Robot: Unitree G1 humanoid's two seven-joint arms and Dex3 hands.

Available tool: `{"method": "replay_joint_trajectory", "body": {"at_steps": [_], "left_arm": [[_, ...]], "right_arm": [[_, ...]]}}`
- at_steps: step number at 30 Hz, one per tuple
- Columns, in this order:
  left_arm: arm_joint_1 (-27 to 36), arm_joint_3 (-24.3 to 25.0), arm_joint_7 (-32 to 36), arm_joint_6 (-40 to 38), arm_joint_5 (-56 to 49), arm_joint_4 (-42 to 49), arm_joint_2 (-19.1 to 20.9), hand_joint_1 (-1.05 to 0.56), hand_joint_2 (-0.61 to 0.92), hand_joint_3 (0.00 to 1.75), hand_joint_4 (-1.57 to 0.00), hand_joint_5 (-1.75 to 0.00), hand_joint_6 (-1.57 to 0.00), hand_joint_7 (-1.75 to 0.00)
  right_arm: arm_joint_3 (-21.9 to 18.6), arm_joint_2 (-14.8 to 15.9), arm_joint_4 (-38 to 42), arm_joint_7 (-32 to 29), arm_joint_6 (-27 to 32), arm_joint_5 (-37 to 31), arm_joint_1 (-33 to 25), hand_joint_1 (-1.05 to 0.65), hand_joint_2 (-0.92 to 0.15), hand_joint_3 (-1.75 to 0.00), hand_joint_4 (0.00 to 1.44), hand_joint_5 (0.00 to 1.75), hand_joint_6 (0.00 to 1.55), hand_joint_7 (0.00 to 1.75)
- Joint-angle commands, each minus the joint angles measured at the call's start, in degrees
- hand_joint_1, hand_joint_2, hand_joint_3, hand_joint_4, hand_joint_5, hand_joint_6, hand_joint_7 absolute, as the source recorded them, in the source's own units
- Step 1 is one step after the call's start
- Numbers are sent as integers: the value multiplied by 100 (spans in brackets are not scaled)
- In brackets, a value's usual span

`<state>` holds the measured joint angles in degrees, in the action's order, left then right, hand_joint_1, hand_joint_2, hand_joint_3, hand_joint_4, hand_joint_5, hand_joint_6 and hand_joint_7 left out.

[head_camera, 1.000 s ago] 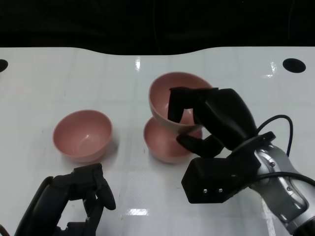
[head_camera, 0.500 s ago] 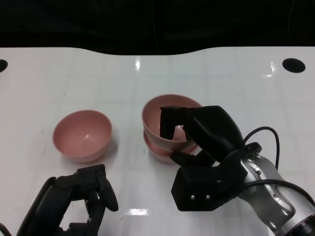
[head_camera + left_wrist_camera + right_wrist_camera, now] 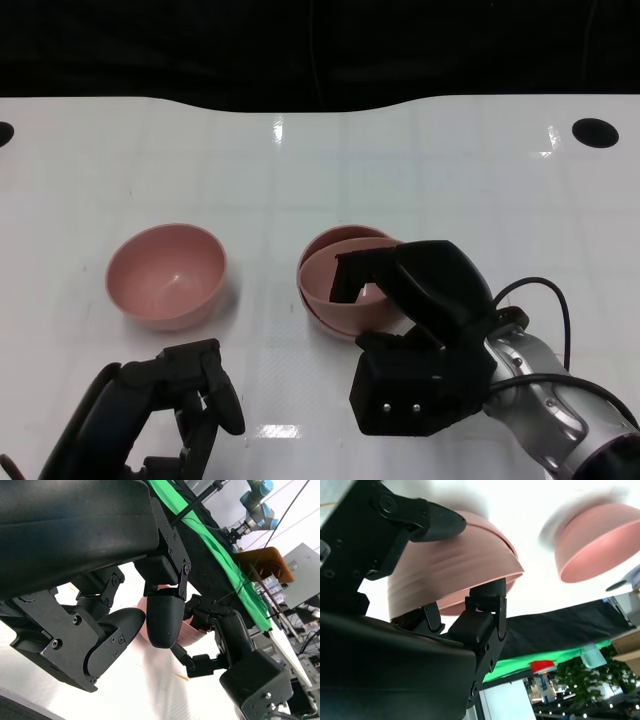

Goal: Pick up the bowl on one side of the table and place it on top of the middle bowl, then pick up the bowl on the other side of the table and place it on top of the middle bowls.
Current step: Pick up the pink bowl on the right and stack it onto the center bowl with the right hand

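At the frame's centre, your right hand (image 3: 415, 300) clamps the glossy pink bowl (image 3: 338, 290) nested in the middle bowl (image 3: 322, 243). The second round pink bowl (image 3: 165, 274) sits centre-left, directly above your empty, loosely curled left hand (image 3: 165, 405), which is nearer.

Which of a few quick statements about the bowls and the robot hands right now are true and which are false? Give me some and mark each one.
1. The right robot hand grips a pink bowl by its rim. True.
2. That bowl sits nested in the middle bowl. True; it looks tilted inside it.
3. The left robot hand holds the left bowl. False; it holds nothing and stays nearer the robot than that bowl.
4. The left bowl lies upside down. False; it stands upright on the white table, opening upward.
5. All three bowls are stacked. False; the left bowl stands apart.
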<state>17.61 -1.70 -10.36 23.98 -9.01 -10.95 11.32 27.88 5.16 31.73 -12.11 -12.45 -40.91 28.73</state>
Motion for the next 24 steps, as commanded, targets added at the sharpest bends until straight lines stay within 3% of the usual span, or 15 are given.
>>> {"method": "replay_joint_trajectory", "body": {"at_steps": [1,4,7,9,11,24], "left_arm": [[53,-1,114,92,-122,16,42,-10,33,147,-89,-170,-80,-151],[44,0,123,175,-92,70,38,-9,32,148,-89,-170,-81,-151],[23,-4,135,274,-94,156,42,-9,32,149,-90,-170,-81,-150],[27,-5,160,289,-137,160,39,-9,32,149,-89,-170,-81,-150],[20,0,169,323,-132,179,43,-9,32,148,-89,-170,-81,-151],[-20,3,177,311,-203,213,67,-9,34,148,-88,-171,-79,-152]], "right_arm": [[157,83,249,154,-68,-75,180,-42,-87,-18,46,63,61,7],[277,109,312,73,-93,-191,208,-53,-92,-16,29,45,48,1],[346,132,312,13,-114,-307,188,-58,-92,-19,18,41,38,0],[387,158,259,-36,-121,-371,161,-59,-92,-21,12,42,34,0],[425,175,215,-92,-119,-441,151,-61,-92,-22,3,53,31,0],[447,396,-498,-221,94,-781,-179,-68,-92,-31,0,41,24,0]]}}
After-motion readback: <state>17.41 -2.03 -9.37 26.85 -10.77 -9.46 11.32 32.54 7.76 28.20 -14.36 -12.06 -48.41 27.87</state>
